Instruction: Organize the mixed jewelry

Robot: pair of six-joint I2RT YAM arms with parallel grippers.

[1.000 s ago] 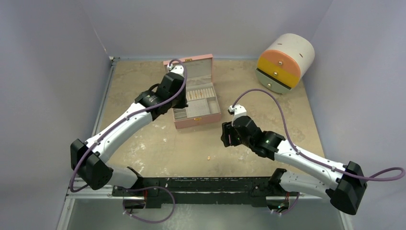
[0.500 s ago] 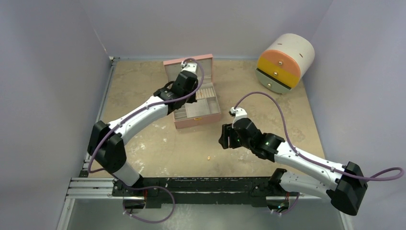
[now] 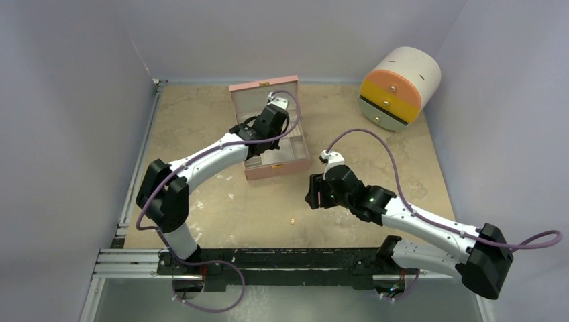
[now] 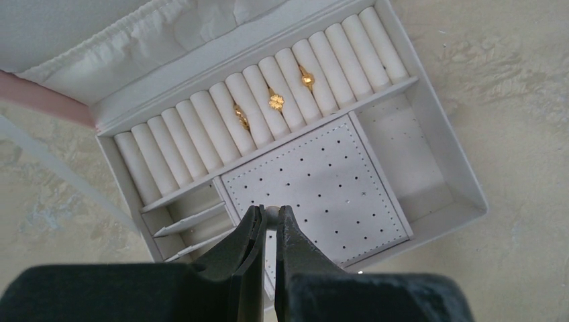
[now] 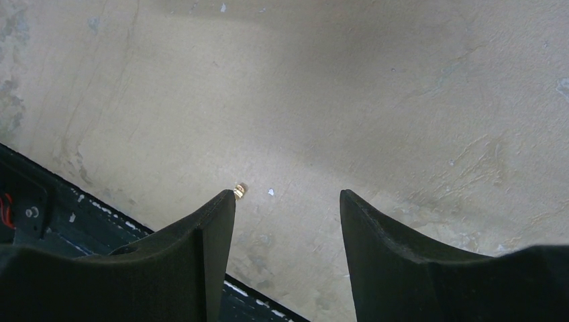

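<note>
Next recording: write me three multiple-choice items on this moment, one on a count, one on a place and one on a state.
1. How many gold pieces sit on the box's rolls? A) one B) three C) six
2. The loose stud lies: A) in the box B) on the rolls C) on the table
3. The right gripper is: A) open B) shut on the stud C) shut, empty

1 B: three sit among the rolls.
2 C: it rests on bare tabletop beside the gripper.
3 A: a wide gap shows between its jaws.
</note>
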